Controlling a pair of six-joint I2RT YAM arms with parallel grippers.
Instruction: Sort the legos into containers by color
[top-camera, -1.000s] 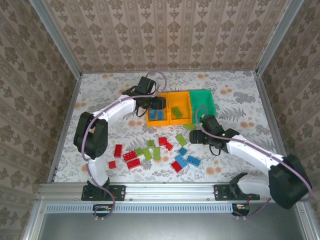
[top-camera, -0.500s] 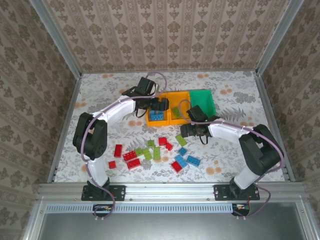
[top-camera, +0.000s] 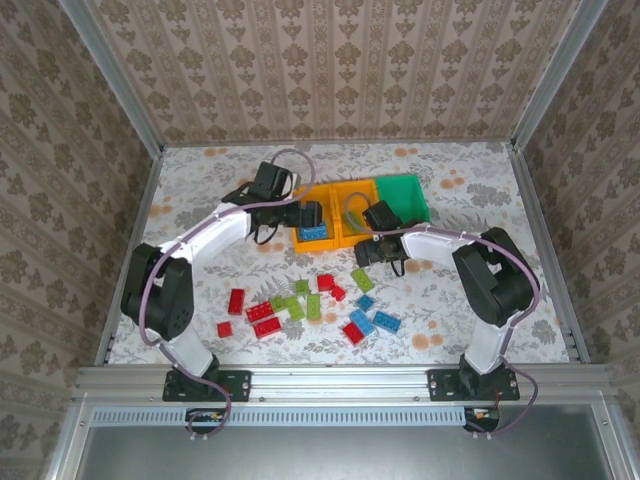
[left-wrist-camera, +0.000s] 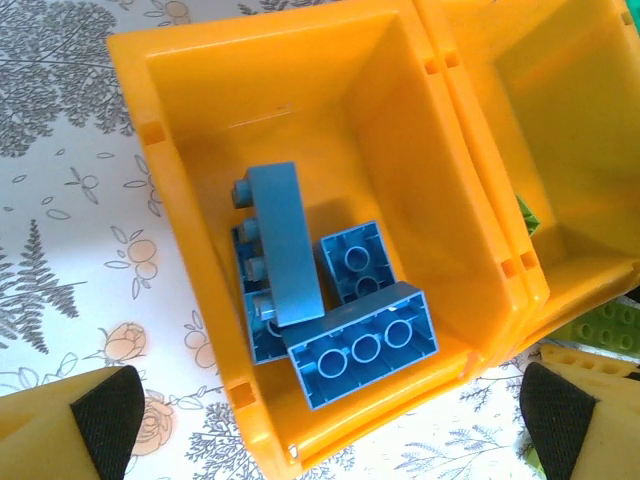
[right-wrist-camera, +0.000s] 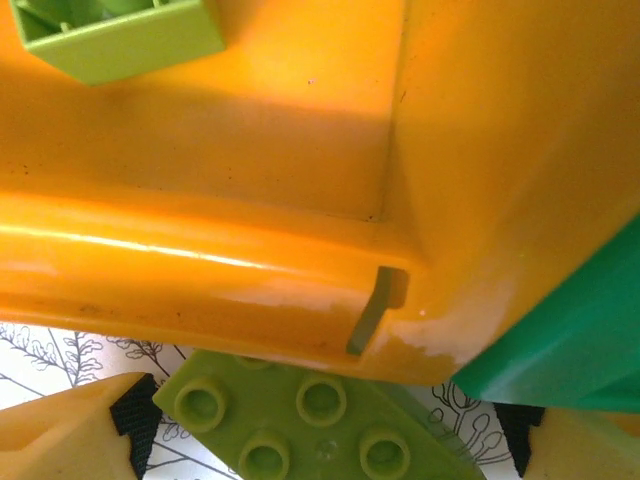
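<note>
Lego for transfer: one lime green lego (right-wrist-camera: 320, 425) is seen lying between the still open fingers (right-wrist-camera: 70, 435) of the right gripper (top-camera: 372, 248), studs toward the wrist camera, just outside the near wall of the middle orange bin (right-wrist-camera: 200, 250). A second lime lego (right-wrist-camera: 120, 35) is recorded inside that bin, so it is judged to be the lime container. The green bin (right-wrist-camera: 570, 330) stands just beside it at 3 o'clock. In the left orange bin (left-wrist-camera: 170, 200), at 9 o'clock of the middle one, several blue legos (left-wrist-camera: 365, 350) are piled. The left gripper (left-wrist-camera: 325, 430) hovers above them, fingers spread wide and nothing held. Loose legos (top-camera: 300, 305), red, blue and lime, are scattered on the table (top-camera: 200, 190) at 6 o'clock of the bins. The step in hand is judged to be the grasp of the lime lego beside the middle bin. It is advised that the brick be raised clear of the rim before being carried toward 12 o'clock. Release should be made over the bin floor, away from the corner shared with the green bin, lest the brick catch the lip and fall outside.
</note>
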